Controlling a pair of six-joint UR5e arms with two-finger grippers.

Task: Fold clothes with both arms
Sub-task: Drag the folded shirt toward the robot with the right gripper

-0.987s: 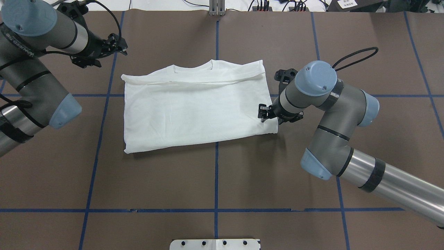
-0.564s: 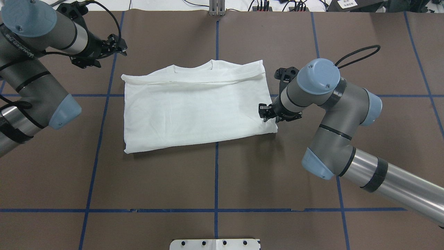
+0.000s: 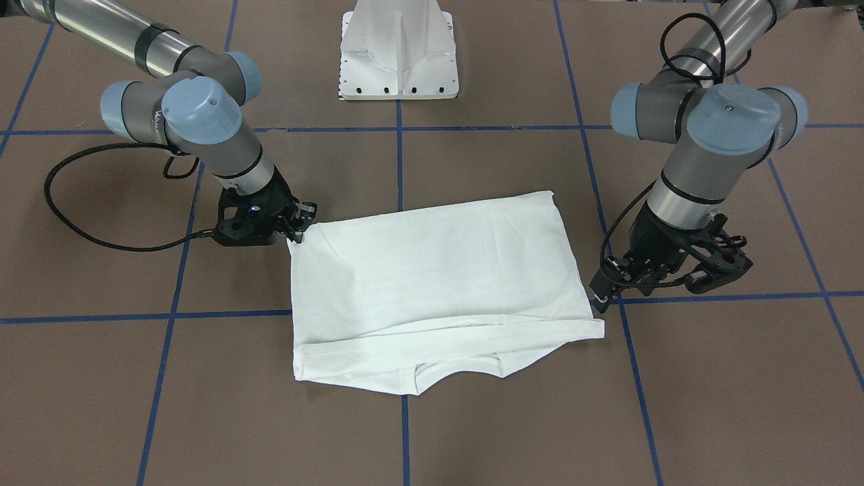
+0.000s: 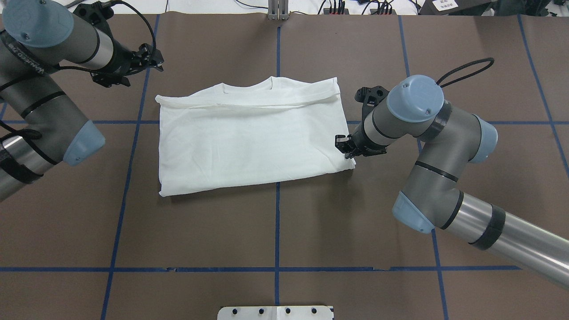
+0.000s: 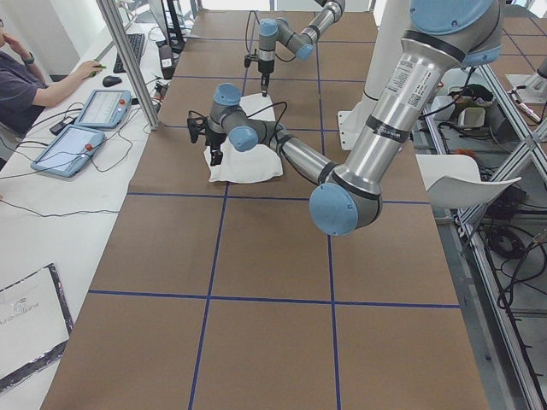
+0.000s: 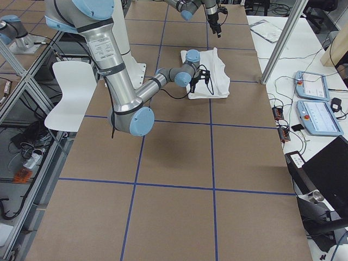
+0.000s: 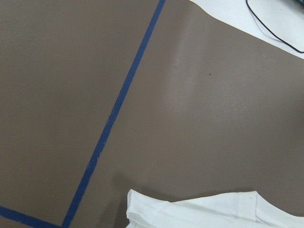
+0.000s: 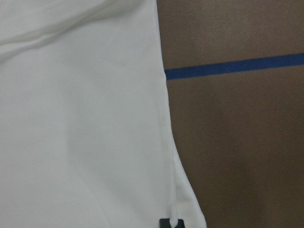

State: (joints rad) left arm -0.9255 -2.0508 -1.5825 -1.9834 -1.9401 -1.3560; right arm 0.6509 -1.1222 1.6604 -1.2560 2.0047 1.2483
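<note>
L pincer [image 4: 155, 58] open+empty off shirt [image 4: 249, 142] corner, R pincer [image 4: 343, 146] at side hem, gripping it: pinch all layers both sides, lift in sync.

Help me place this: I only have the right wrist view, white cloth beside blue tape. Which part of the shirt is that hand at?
Observer: The right hand is at the shirt's right edge, close to the corner nearest the robot.
Reviewer: Is the other arm on it too?
Observer: No. The left hand is off the shirt, beyond its far left corner, over the table.
Reviewer: How far along is the fold?
Observer: The shirt lies folded into a rough rectangle, neck on the far side.
</note>
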